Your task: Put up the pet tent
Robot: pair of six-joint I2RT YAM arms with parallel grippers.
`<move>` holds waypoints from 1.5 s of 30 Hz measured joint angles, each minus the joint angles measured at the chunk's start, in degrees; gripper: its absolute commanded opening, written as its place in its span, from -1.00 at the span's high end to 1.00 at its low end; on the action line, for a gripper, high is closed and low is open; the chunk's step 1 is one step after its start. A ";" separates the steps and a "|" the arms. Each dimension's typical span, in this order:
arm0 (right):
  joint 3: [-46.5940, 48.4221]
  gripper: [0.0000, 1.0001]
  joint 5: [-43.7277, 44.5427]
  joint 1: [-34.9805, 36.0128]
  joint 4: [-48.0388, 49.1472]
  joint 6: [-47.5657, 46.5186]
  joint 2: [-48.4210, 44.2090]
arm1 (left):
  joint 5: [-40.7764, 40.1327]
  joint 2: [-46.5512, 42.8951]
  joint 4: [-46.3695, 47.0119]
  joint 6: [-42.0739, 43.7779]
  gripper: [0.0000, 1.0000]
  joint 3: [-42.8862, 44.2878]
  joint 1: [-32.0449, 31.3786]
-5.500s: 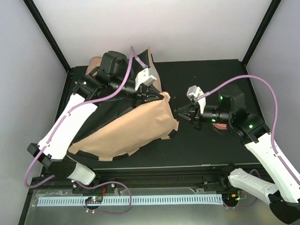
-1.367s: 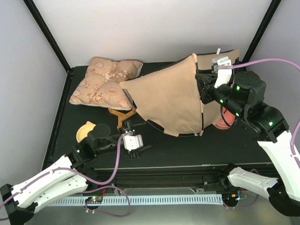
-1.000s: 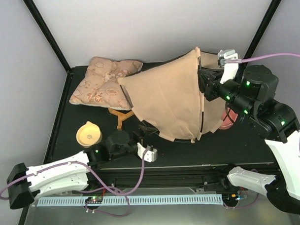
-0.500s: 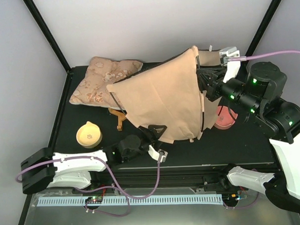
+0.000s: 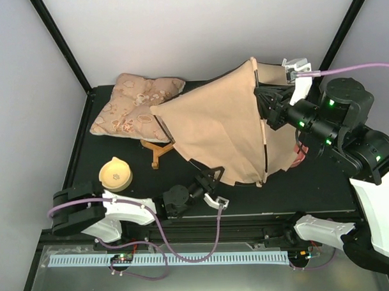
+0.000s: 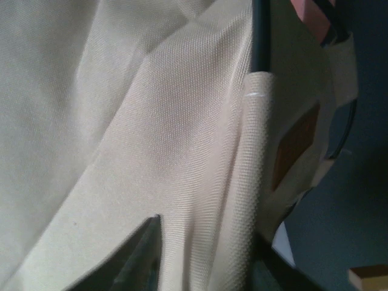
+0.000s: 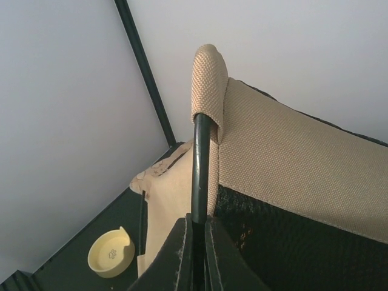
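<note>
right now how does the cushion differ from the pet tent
The cushion is floral-patterned; the pet tent is plain tan. The cushion lies flat; the pet tent is held up by the right gripper. The cushion is smaller than the pet tent. Both are beige fabric.

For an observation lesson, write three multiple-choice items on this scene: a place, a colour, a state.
1. Where is the round yellow bowl?
A. On the black table, nearer the arms than the beige floral cushion.
B. Inside the tan canvas pet tent.
C. On the cushion.
2. What colour is the tent's thin pole?
A. White.
B. Black.
C. Red.
3. The right gripper is:
A. Open.
B. Out of view.
C. Shut on the pole.
Answers: A, it sits on bare table; B, black in the right wrist view; C, it pinches the pole.
</note>
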 measured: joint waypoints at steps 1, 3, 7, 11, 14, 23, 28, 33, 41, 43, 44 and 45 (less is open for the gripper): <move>0.00 0.81 0.15 0.00 0.22 0.00 0.00 | -0.13 -0.04 0.46 0.13 0.78 0.00 -0.46; 0.00 0.79 0.74 0.00 0.74 -0.15 0.02 | -0.42 -0.13 0.66 0.11 0.96 0.00 -1.14; 0.00 0.58 2.23 0.00 2.05 -0.70 0.17 | -0.55 -0.98 -0.20 0.28 0.97 0.13 -2.23; -0.02 -0.13 4.48 0.02 2.19 -2.05 0.28 | -0.68 -2.78 -0.57 -2.64 0.97 1.95 -3.23; 0.00 -0.45 6.08 0.00 2.47 -4.35 -0.52 | -2.36 -4.76 -2.36 -7.19 0.97 5.60 -3.21; 0.70 -0.58 8.74 0.00 7.30 -12.76 -9.35 | -10.32 -10.93 -16.87 -30.34 0.97 20.92 -1.20; -6.58 -0.56 7.21 0.00 12.83 -15.08 -18.01 | -11.06 -11.58 -37.22 -52.89 0.97 38.25 5.60; -15.26 -0.52 -0.98 0.00 14.53 -15.45 -20.68 | -8.13 -16.00 -49.35 -70.62 0.97 43.01 12.35; -35.71 -0.47 -13.70 0.00 17.75 -9.94 -23.78 | -6.43 -21.09 -68.43 -85.99 0.97 52.35 24.72; -40.46 -0.47 -15.28 0.00 20.11 -8.35 -26.03 | -6.97 -22.47 -72.13 -87.49 0.97 54.71 29.44; -42.91 -0.47 -15.85 -0.02 21.92 -7.56 -27.36 | -7.19 -23.15 -73.94 -88.11 0.97 56.02 32.39; -44.85 -0.47 -16.50 -0.02 23.54 -6.64 -28.55 | -7.28 -23.82 -75.76 -88.54 0.97 57.31 35.26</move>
